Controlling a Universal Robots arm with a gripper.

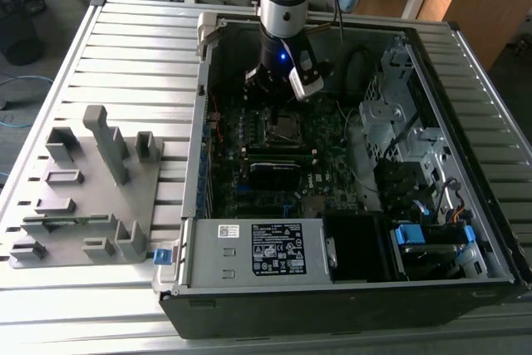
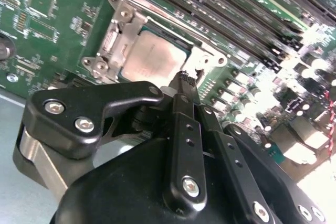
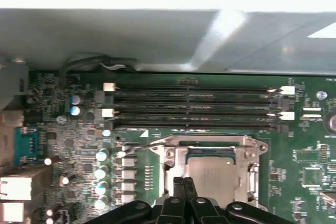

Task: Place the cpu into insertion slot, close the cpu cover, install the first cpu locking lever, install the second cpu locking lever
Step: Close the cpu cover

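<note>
The cpu (image 2: 152,59) lies framed by the cpu cover (image 2: 118,30) — memory slots (image 3: 194,106) just beside.

The cpu (image 2: 152,59) has a dull, matt silver-grey metal top. The cpu cover (image 2: 118,30) is brighter bare metal with a soft sheen. The gripper (image 2: 186,77) is matt black, and its screws are shiny steel. The motherboard (image 2: 47,24) is glossy green, with black plastic memory slots (image 3: 194,108). In the exterior view the case (image 1: 196,180) is dull grey sheet metal with a black label with white print at its six o'clock. At its nine o'clock a matt grey plastic fixture (image 1: 91,189) lies on the ribbed, satin metal table (image 1: 133,47).
</note>
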